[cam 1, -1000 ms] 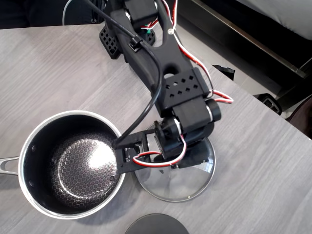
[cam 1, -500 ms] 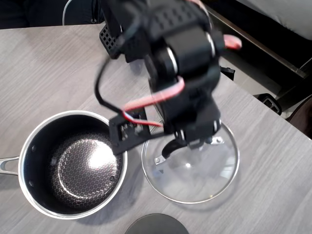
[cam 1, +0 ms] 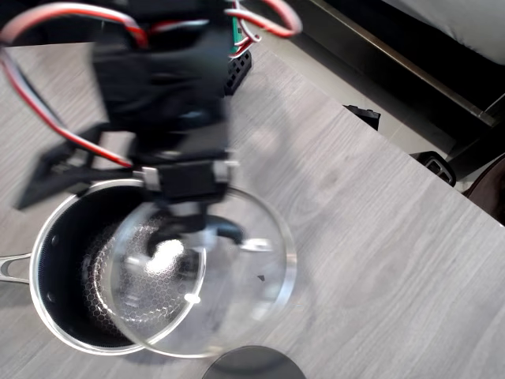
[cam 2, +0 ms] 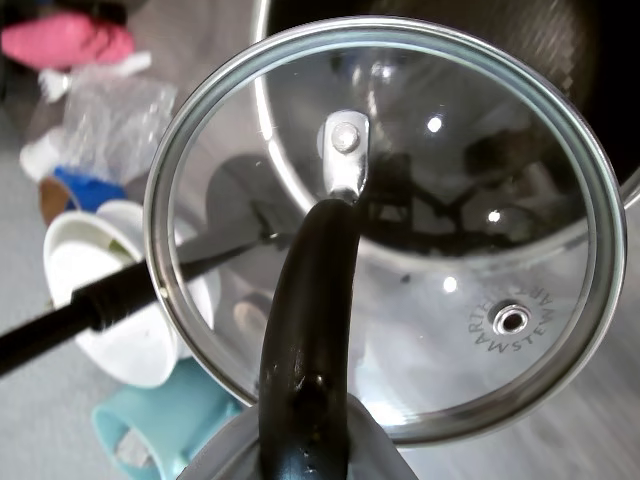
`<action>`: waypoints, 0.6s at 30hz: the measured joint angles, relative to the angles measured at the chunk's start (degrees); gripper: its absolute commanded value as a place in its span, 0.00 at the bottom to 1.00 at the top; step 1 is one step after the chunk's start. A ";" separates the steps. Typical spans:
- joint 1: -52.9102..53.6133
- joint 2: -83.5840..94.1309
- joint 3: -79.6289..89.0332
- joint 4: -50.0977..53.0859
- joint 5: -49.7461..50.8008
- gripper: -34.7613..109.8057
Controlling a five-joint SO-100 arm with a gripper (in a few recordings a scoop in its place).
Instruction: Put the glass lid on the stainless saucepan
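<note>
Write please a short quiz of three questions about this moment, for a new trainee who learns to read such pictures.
1. True or false: the glass lid already sits flat and centred on the stainless saucepan.
2. By which part does the gripper hold the lid? A) the steel rim B) the black bar handle C) the steam-vent hole
3. Which dark round thing lies at the bottom edge of the overhead view?

Key
1. False: the lid hangs in the air, partly over the pan and partly over the table.
2. B, the black bar handle.
3. A dark grey disc.
</note>
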 measured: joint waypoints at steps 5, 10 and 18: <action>5.80 -0.09 0.00 1.58 -2.55 0.24; 10.46 -3.60 -0.44 1.58 -3.52 0.24; 13.71 -8.17 -0.44 0.97 -4.04 0.24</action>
